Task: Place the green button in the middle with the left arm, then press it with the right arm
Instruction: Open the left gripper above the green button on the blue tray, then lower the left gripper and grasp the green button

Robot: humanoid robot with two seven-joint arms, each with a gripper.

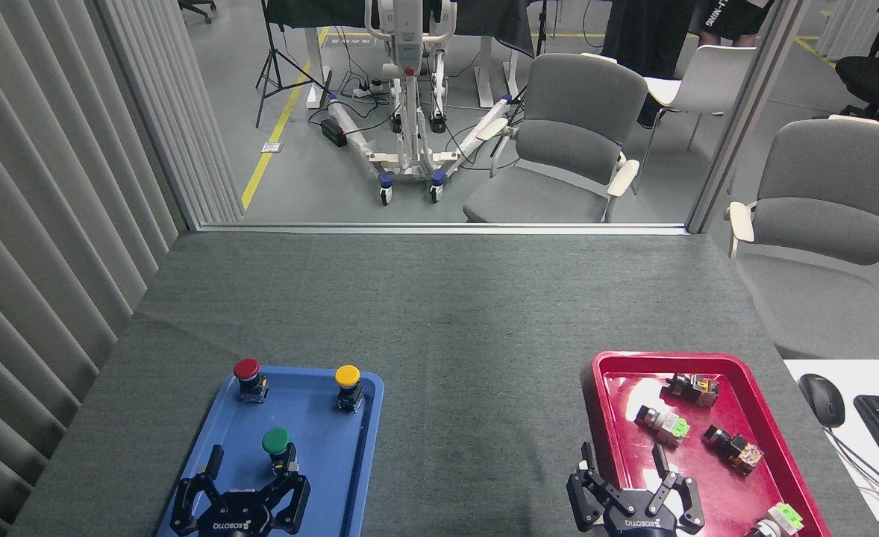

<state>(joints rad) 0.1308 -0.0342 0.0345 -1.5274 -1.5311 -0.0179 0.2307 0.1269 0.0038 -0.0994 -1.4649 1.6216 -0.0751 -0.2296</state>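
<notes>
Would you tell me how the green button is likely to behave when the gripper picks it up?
The green button looks rigid, so it probably won't deform. Its wide cap on a narrower body suggests it may tip if nudged sideways. The smooth blue tray might let it slide.

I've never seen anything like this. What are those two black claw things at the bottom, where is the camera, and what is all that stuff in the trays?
The camera sits in the robot's head, looking forward and down at a grey-covered table. The two black claws are its own grippers, the ends of its arms: the left gripper and the right gripper. Both have their fingers spread open and hold nothing.

The left one hovers over a blue tray with three upright push-buttons: a green button just in front of the fingers, a red button and a yellow button farther back.

The right gripper is at the near left edge of a red tray, which holds loose switch parts lying on their sides. Beyond the table are chairs.
</notes>
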